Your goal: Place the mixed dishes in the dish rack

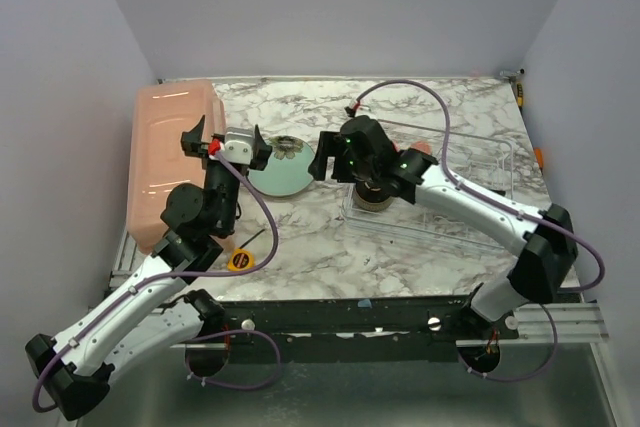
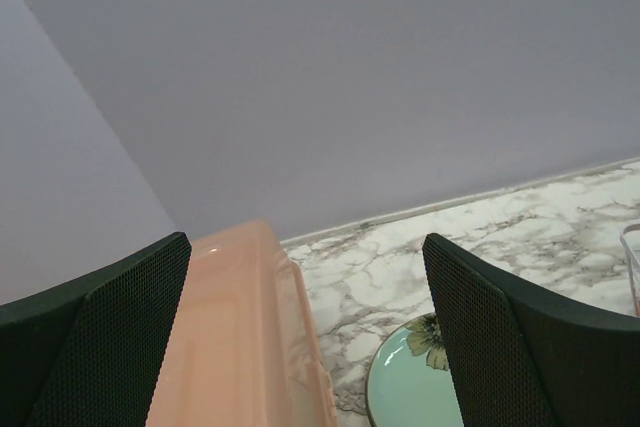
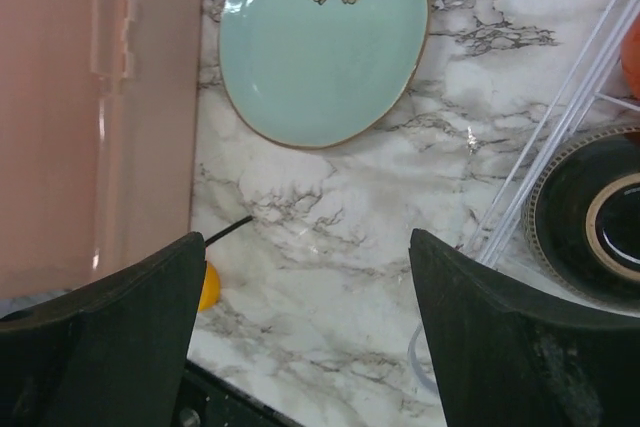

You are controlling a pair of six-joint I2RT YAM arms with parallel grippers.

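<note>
Left pincer (image 2: 305, 247), right pincer (image 3: 308, 237) both gaping, empty, teal plate (image 3: 325, 57) glossy, olive-flowered, brown-rimmed

From above, your right arm (image 1: 470, 202) covers the near left part of the rack (image 1: 497, 154), and only a sliver of the brown bowl (image 1: 375, 197) shows under it. A pinkish bit (image 1: 424, 148) behind that arm is too small to name. In the right wrist view, the bowl and an orange thing (image 3: 632, 57) are cut by the right edge. The plate (image 3: 320, 47) is cut by the top, and the yellow tape measure (image 3: 207, 285) is mostly behind a finger (image 3: 110, 347).
</note>
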